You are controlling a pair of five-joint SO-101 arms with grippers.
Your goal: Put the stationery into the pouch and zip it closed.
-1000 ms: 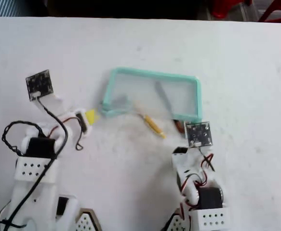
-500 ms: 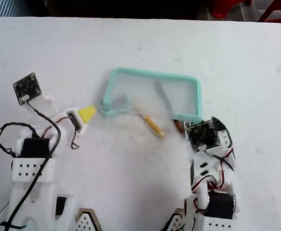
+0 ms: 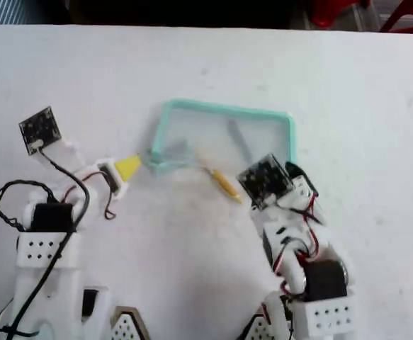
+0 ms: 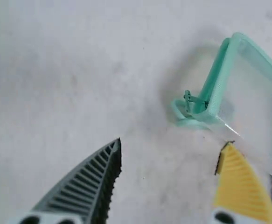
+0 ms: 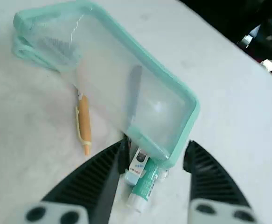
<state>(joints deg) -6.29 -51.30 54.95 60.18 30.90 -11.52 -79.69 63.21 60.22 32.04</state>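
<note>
Stationery first, we judge: the right gripper (image 5: 156,147) hangs wide open and empty over a green stick (image 5: 145,184) lying just beside a corner of the pouch (image 5: 126,79) on the bench (image 3: 334,71). We should drop the jaws onto the stick alone (the teal edge sits right between them) and close gently. An orange pen (image 5: 83,123) lies along the near edge. The left gripper (image 4: 172,143), open and empty too, is near the zip loop (image 4: 189,105), well placed to pin it
</note>
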